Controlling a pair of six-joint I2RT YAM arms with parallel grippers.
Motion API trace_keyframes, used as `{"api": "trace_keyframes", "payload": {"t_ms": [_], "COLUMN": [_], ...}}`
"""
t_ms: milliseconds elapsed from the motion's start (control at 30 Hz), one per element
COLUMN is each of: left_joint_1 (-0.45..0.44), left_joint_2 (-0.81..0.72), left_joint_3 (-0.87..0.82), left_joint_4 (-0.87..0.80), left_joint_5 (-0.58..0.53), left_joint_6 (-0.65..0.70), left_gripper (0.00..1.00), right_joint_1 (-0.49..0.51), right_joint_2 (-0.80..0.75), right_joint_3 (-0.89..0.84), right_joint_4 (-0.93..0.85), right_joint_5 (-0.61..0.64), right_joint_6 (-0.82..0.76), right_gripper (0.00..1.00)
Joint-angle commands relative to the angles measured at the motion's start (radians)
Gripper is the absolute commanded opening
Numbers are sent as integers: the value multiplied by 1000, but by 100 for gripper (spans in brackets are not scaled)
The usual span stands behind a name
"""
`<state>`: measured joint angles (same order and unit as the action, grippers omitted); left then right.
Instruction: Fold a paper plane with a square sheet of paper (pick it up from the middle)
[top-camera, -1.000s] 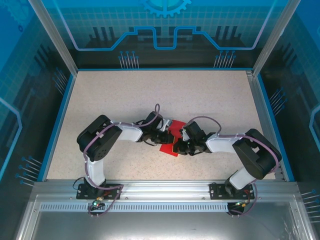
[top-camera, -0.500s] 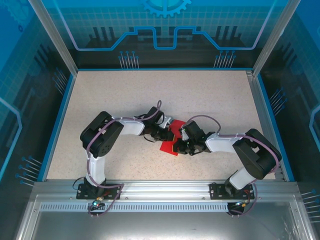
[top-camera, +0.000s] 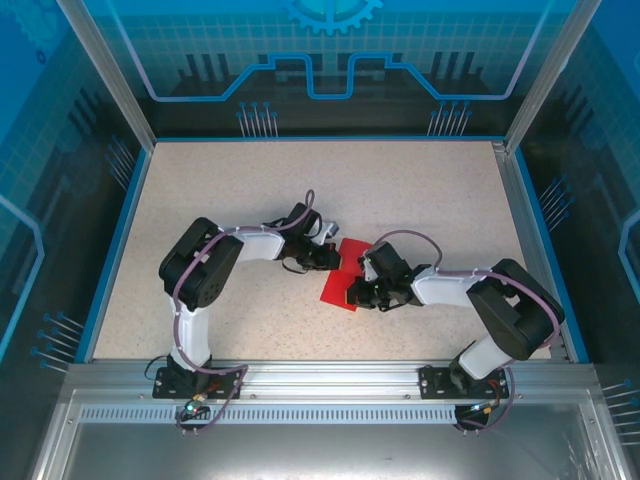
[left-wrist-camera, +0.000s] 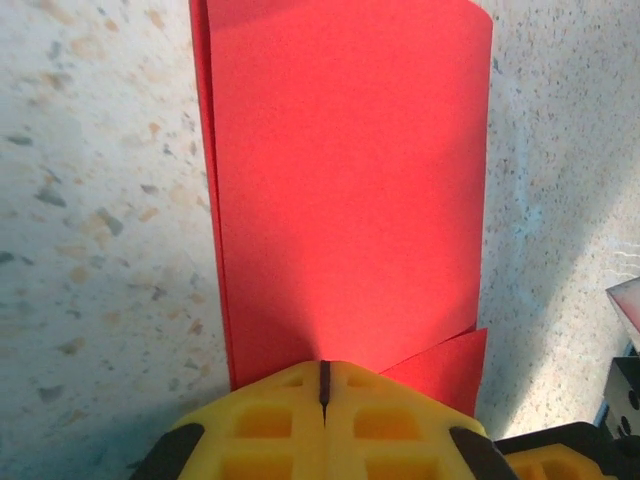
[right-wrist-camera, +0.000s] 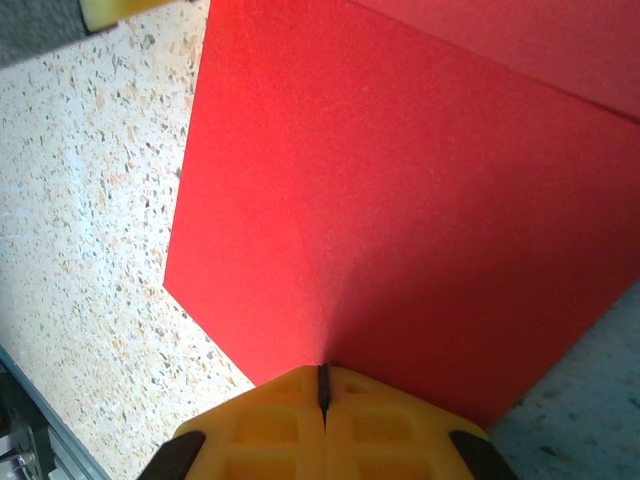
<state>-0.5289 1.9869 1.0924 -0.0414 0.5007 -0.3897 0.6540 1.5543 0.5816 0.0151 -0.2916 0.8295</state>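
Observation:
The square sheet of paper (top-camera: 352, 252) is bright red and folded into layers. It lies in the middle of the speckled table between my two low, nearly level forearms. My left gripper (top-camera: 330, 262) is at the sheet's left side. In the left wrist view its yellow fingers (left-wrist-camera: 270, 420) meet with no gap, shut on the near edge of the paper (left-wrist-camera: 345, 180), and a loose flap (left-wrist-camera: 440, 370) sticks out to the right. My right gripper (top-camera: 353, 292) is at the sheet's near right. Its jaws (right-wrist-camera: 322, 372) are shut on the paper (right-wrist-camera: 400, 200), and a faint crease runs into the slit.
A raised blue rim (top-camera: 118, 240) borders the table, with an aluminium rail (top-camera: 320, 375) along the near edge by the arm bases. Speckled tabletop (top-camera: 300, 180) stretches behind and to both sides of the arms. A tip of the left gripper's finger (right-wrist-camera: 120, 10) shows beside the paper.
My left arm has swung a little to the left and back, uncovering more of the sheet's near half. The right gripper has stayed put. Both jaws have stayed shut.

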Motion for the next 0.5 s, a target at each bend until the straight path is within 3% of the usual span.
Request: {"api": "trace_keyframes", "payload": {"t_ms": [0, 300, 467], "left_joint_1": [49, 58, 57], "left_joint_2": [5, -89, -186], "left_joint_3": [31, 44, 12], "left_joint_4": [-19, -42, -98], "left_joint_5": [-118, -84, -82], "left_joint_6": [37, 7, 2], "left_gripper": [0, 1, 14], "right_joint_1": [18, 19, 19], "right_joint_2": [22, -50, -121], "right_joint_3": [-66, 10, 95], "right_joint_4": [-260, -238, -320], "right_joint_5": [66, 23, 49], "right_joint_6": [-20, -35, -77], "right_gripper": [1, 3, 9]}}
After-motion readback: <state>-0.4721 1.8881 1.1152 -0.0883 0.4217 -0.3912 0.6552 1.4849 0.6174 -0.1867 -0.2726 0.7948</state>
